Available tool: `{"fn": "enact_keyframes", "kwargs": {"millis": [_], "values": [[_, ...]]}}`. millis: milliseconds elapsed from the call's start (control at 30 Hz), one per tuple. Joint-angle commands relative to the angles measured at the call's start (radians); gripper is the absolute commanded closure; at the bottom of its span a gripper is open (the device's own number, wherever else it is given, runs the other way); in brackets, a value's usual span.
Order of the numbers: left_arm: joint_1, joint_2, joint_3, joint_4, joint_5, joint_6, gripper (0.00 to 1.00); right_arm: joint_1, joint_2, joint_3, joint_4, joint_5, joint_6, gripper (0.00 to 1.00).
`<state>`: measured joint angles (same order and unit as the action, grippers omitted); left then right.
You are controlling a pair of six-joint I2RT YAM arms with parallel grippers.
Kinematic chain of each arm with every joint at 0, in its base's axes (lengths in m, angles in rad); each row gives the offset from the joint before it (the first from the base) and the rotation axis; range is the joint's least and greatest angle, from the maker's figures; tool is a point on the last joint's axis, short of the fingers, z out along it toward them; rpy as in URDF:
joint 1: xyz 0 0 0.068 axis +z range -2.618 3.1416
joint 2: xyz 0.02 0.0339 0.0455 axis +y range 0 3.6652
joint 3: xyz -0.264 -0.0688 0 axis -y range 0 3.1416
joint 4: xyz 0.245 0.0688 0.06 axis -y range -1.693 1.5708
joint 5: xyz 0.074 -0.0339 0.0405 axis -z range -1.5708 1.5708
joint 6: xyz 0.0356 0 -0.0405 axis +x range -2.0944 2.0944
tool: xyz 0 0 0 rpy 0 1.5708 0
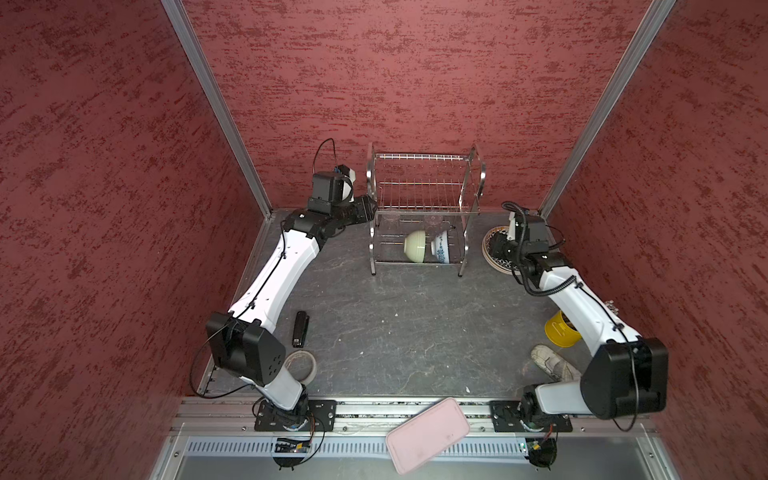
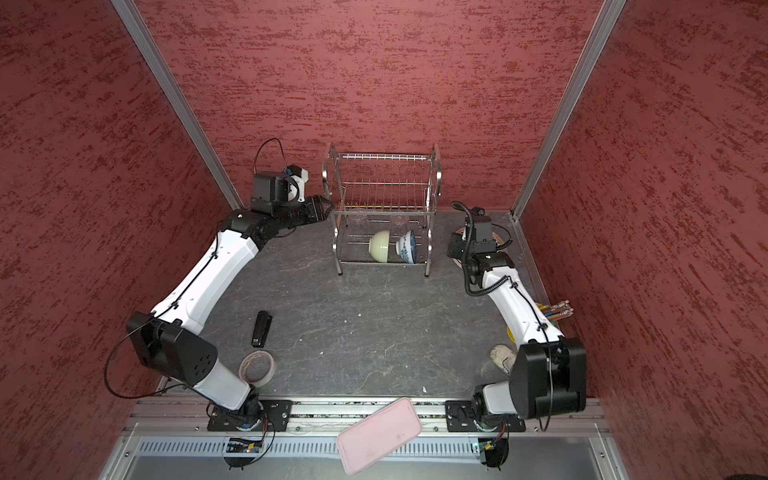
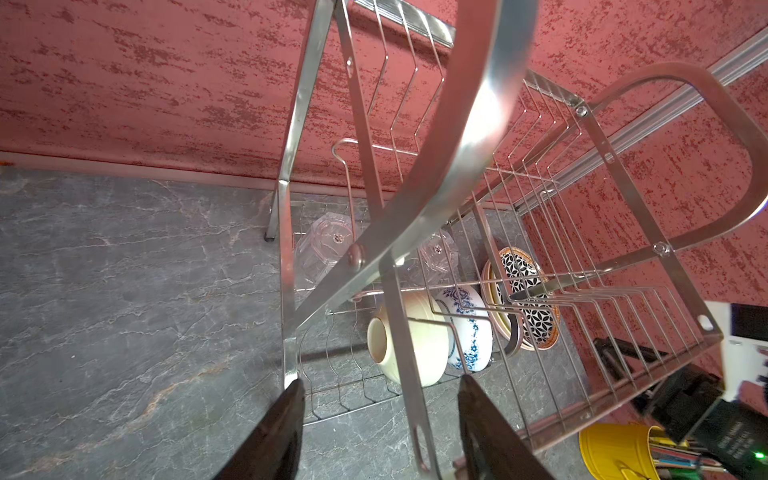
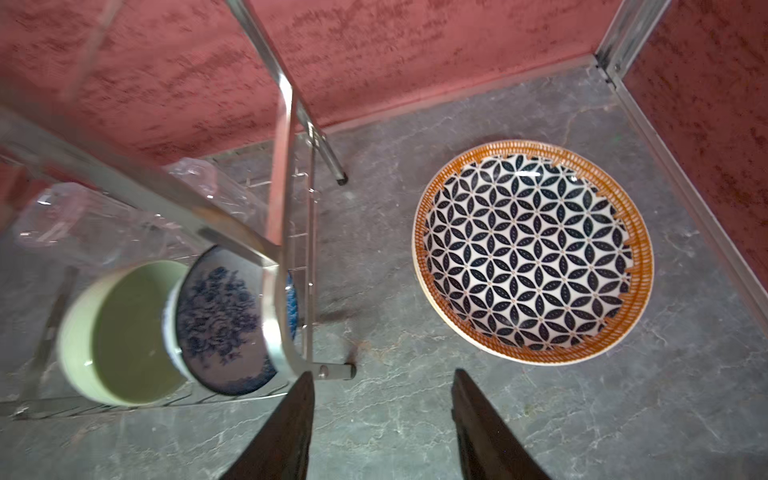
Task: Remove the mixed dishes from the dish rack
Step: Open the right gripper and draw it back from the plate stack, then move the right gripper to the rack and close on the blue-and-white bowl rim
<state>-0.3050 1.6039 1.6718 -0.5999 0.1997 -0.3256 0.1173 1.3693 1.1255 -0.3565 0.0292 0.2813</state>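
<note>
**Chief:** Counter (image 1: 395,324) and rack (image 1: 424,212)?

**Inspector:** The counter is flat, dark and stone-patterned, and bare in front of the rack. The rack stands between the end effectors. Its upper tier is empty and its lower tier is loaded.

**Chief:** Plates?

**Inspector:** Off the rack. The patterned plate (image 4: 532,253) tops a stack lying flat just ahead of the right end effector (image 4: 382,372), on its side away from the rack.

**Chief:** What does the next move turn on?

**Inspector:** The bowls. The green bowl (image 1: 415,247) and blue bowl (image 1: 442,247) stand on edge, side by side; I cannot tell whether they touch. Their axes run along the rack. Mouths face the right end effector and feet face the left end effector (image 3: 380,379). The blue bowl sits just inside the side frame beside the right end effector, so I judge that arm the nearer.

**Chief:** Room?

**Inspector:** Tight. A side frame stands between each end effector and the bowls, and the upper tier roofs them. The open front looks the likeliest way in. The glaze looks slick.

**Chief:** Cups?

**Inspector:** Two clear cups (image 3: 320,245) on the lower tier, behind the bowls, one nearer the left end effector.

**Chief:** Grip?

**Inspector:** Both sets of jaws stand well apart and hold nothing. A frame strip shows between the left fingers, unclamped.
</note>
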Motion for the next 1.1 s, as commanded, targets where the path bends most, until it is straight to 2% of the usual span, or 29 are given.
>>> {"fn": "enact_keyframes", "kwargs": {"millis": [0,300,600,833,933,1067], "values": [[-0.013,-0.025,-0.033,-0.055,-0.009,0.007,0.31,0.016,-0.034,-0.014,0.081,-0.026,0.007,0.47],[-0.016,-0.143,-0.123,-0.001,-0.027,-0.016,0.28,0.025,-0.023,-0.046,0.116,-0.04,0.004,0.48],[-0.013,-0.324,-0.4,0.101,-0.097,-0.055,0.3,0.054,-0.157,-0.2,0.274,-0.092,-0.049,0.49],[0.005,-0.293,-0.517,0.156,-0.078,-0.065,0.32,0.115,-0.273,-0.334,0.38,-0.148,-0.028,0.53],[0.032,-0.243,-0.545,0.212,-0.031,-0.08,0.36,0.158,-0.28,-0.368,0.415,-0.15,-0.033,0.55],[0.058,-0.149,-0.547,0.278,0.028,-0.101,0.4,0.205,-0.258,-0.4,0.473,-0.162,-0.02,0.64]]}}
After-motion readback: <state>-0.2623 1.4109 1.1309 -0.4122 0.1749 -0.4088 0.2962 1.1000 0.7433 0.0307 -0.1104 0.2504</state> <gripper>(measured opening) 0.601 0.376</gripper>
